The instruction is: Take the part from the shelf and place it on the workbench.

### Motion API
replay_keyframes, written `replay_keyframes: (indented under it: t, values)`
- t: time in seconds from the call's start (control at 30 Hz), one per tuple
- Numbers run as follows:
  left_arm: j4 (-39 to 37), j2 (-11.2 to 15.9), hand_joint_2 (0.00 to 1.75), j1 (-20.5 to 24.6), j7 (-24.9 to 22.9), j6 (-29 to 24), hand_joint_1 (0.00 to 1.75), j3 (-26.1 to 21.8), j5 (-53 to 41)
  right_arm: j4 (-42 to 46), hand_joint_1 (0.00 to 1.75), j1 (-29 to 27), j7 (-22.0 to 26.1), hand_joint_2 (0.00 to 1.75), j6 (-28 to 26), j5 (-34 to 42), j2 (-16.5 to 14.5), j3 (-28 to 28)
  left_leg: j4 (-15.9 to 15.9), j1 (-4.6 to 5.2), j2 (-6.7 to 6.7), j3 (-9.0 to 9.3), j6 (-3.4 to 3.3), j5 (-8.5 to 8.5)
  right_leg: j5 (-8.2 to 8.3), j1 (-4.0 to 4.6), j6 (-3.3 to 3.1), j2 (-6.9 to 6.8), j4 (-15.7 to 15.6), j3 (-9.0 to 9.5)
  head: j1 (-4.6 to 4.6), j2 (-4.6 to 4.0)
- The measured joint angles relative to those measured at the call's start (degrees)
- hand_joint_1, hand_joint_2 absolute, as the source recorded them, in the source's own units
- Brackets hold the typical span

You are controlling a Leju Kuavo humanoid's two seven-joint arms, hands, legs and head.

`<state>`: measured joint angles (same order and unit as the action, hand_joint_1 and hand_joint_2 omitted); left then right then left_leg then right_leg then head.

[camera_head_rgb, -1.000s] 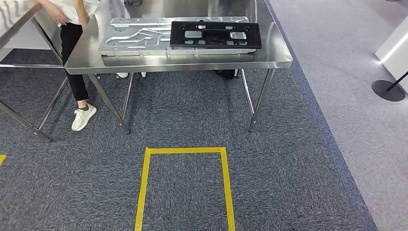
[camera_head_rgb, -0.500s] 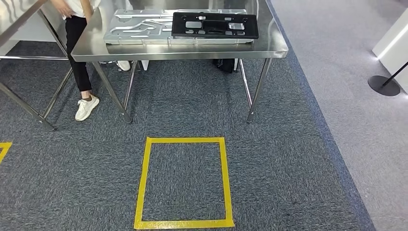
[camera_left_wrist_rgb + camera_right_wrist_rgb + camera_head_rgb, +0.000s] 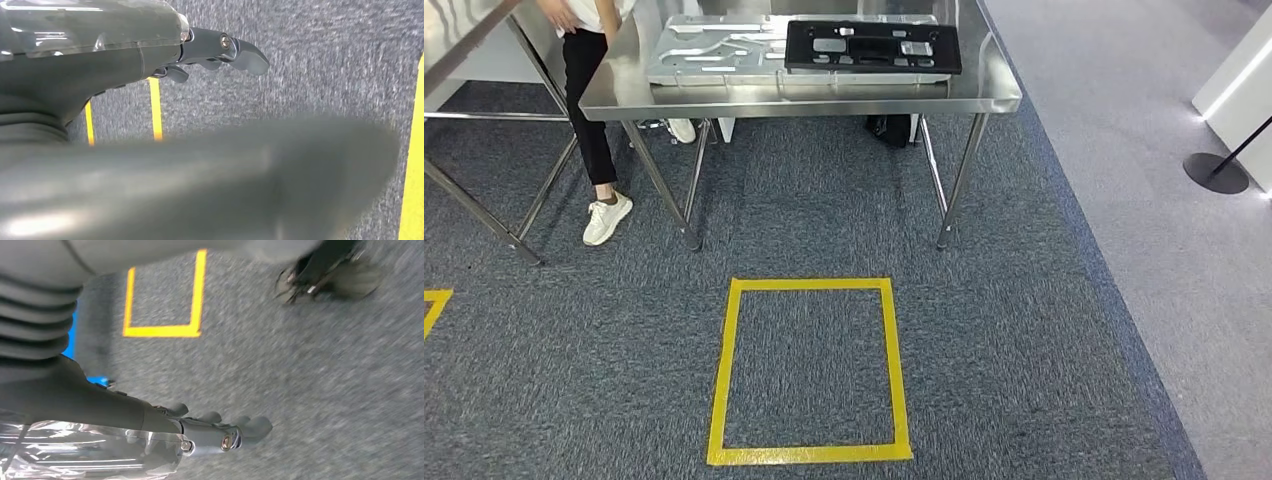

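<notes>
grey carpet (image 3: 1024,330), steel table (image 3: 804,95)

I can read no text, label, brand or number anywhere in my views. The one sign I can make out is the yellow tape rectangle (image 3: 810,371) marked on the grey-blue carpet floor (image 3: 1024,330); it carries no writing.

From my remote seat I saw a steel tabletop (image 3: 824,98) on thin legs over grey carpet (image 3: 1024,330). A silver stamped metal panel (image 3: 714,48) lay flat on it, with a black plastic part (image 3: 872,47) resting across the panel's right half. A yellow tape square (image 3: 809,370) marked the carpet just before it.
</notes>
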<state>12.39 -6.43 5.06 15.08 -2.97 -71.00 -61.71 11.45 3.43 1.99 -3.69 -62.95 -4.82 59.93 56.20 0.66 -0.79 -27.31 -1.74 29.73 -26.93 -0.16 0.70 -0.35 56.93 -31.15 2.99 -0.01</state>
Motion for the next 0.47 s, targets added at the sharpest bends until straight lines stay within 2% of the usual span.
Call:
replay_keyframes:
  t: [0.07,0.2,0.33,0.47]
  values:
    - [0.0,0.0,1.75,0.0,0.0,-0.2,0.00,0.0,0.0,0.0,0.00,-0.1,-1.0,1.75,-0.7,-0.5,0.0,0.0,0.0,-0.12,0.00,-0.21,0.11,-0.09,-0.01,0.15,-0.01,0.01,0.0,-0.18,0.00,0.01]
    - [0.0,0.0,1.75,0.1,0.0,-0.3,0.00,0.0,-0.1,0.0,0.00,0.0,-2.0,0.00,-1.2,-0.9,0.1,0.1,-0.1,-0.26,0.01,-0.27,0.45,-0.16,-0.03,0.33,-0.36,0.00,0.1,-0.22,0.00,0.01]
    - [0.0,0.0,1.75,0.1,0.1,-0.3,0.00,0.0,-0.1,0.0,0.00,0.0,-1.6,1.75,-1.1,-0.2,0.0,0.2,-0.1,-0.31,0.03,-0.28,0.68,-0.28,0.05,0.38,-0.53,-0.02,0.1,-0.24,0.00,0.00]
    - [0.0,0.0,1.75,0.1,-0.3,0.2,0.00,-0.1,0.6,0.0,0.00,0.0,-1.2,1.75,-1.1,0.0,0.1,0.3,-0.1,-0.36,0.04,-0.29,0.82,-0.38,0.15,0.39,-0.66,-0.01,0.1,-0.25,0.00,0.01]
